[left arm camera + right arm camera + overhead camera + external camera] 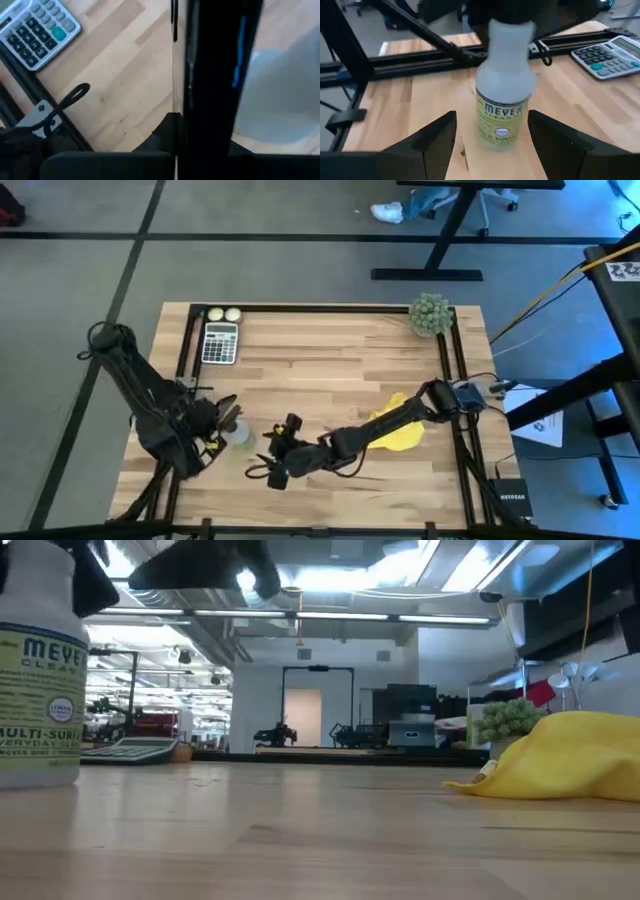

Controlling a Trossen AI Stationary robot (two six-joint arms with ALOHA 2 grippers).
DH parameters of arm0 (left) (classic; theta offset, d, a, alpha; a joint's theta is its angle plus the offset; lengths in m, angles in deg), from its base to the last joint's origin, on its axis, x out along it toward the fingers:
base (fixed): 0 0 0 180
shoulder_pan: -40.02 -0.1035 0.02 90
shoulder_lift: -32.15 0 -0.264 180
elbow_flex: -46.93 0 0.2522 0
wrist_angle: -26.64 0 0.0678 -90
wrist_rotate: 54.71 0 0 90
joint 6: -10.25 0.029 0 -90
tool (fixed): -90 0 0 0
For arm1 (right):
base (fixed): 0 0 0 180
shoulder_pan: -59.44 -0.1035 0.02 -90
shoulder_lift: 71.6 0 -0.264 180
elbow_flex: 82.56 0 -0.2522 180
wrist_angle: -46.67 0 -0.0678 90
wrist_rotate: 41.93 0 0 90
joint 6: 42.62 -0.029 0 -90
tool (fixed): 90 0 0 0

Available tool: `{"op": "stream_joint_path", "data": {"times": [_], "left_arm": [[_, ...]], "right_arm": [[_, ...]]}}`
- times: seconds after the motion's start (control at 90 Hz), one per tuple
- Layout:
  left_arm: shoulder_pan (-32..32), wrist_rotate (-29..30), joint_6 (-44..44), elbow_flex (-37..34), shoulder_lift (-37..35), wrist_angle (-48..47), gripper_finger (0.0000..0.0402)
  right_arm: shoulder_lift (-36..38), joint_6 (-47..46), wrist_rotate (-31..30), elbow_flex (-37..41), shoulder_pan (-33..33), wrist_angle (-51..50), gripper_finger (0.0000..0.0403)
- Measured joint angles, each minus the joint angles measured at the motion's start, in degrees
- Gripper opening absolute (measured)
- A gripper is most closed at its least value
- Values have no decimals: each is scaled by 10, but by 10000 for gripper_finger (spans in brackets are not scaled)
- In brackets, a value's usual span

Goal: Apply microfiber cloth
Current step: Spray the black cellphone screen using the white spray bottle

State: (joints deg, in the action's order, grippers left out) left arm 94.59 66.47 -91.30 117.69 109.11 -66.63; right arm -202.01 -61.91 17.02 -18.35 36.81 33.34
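Spray bottle point(504, 95) upright on the wooden table point(330, 365); calculator point(220, 342), two pale balls point(223, 314), green plant point(429, 314) along the far edge

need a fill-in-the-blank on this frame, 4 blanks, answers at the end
The microfiber cloth under the right arm is coloured ____.
The right gripper is ____, facing the spray bottle.
In the high view, that bottle stands right next to the ____ arm's gripper.
Near the table's far left corner lies a ____ with number keys.
Missing words: yellow; open; left; calculator.
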Motion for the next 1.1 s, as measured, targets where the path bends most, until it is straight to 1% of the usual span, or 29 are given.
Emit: {"op": "stream_joint_path", "data": {"times": [0.122, 0.189, 0.356, 0.5, 0.6, 0.667, 0.733, 0.856, 0.933, 1.0, 1.1], "left_arm": [[5, -1, 1, -23, 25, 69, 8], [11, -14, -2, -35, 37, 107, 8], [15, 6, 2, -59, 54, 189, 8], [15, 37, 39, -81, 54, 291, 8], [7, 49, 61, -91, 54, 332, 8], [0, 54, 75, -97, 54, 363, 8], [-7, 56, 94, -102, 54, 383, 8], [-17, 55, 128, -108, 54, 426, 8], [-17, 55, 133, -108, 54, 428, 8], [-17, 54, 132, -108, 54, 427, 8], [-17, 55, 136, -107, 54, 433, 8]], "right_arm": [[-1, -18, 3, 13, 3, -1, 232], [-1, -21, 3, 15, 3, 6, 232], [-1, -13, 3, 17, 2, 1, 232], [-1, 13, 6, 17, 10, -5, 232], [0, 18, 10, 17, 9, -4, 232], [0, 26, 24, 17, 6, -5, 232], [3, 29, 38, 17, 6, -10, 232], [17, 30, 41, 15, 7, -41, 232], [27, 31, 31, 15, 8, -70, 232], [33, 34, 10, 15, 8, -92, 232], [37, 48, -10, 15, 11, -108, 232]]}}
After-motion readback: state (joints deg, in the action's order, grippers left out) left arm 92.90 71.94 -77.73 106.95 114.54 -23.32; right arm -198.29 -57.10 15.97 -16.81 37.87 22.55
